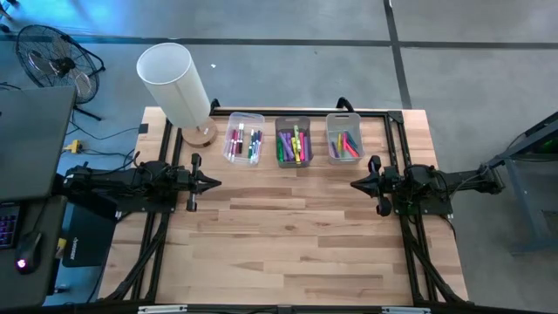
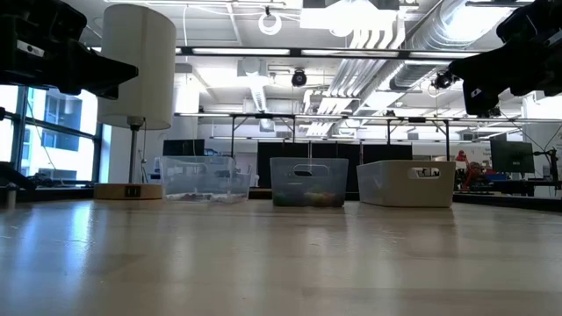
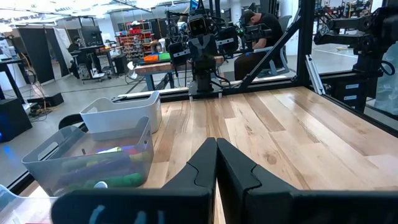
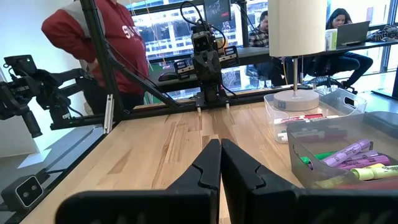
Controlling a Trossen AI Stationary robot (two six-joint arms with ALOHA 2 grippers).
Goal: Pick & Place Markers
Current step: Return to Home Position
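Observation:
The markers lie in three bins along the table's far edge: a left bin (image 1: 245, 139) with pink, white and blue ones, a middle bin (image 1: 294, 142) with green, yellow and purple ones, and a right bin (image 1: 343, 138) with pink, green and yellow ones. My left gripper (image 1: 215, 183) hovers above the table's left part, fingers shut, pointing right (image 3: 217, 152). My right gripper (image 1: 356, 184) hovers above the right part, shut, pointing left (image 4: 221, 152). Both hold nothing.
A white-shaded lamp (image 1: 179, 87) on a round wooden base stands at the table's far left corner, beside the left bin. Bare wood (image 1: 288, 235) stretches between the arms and toward the near edge. People show in the room behind the table in the wrist views.

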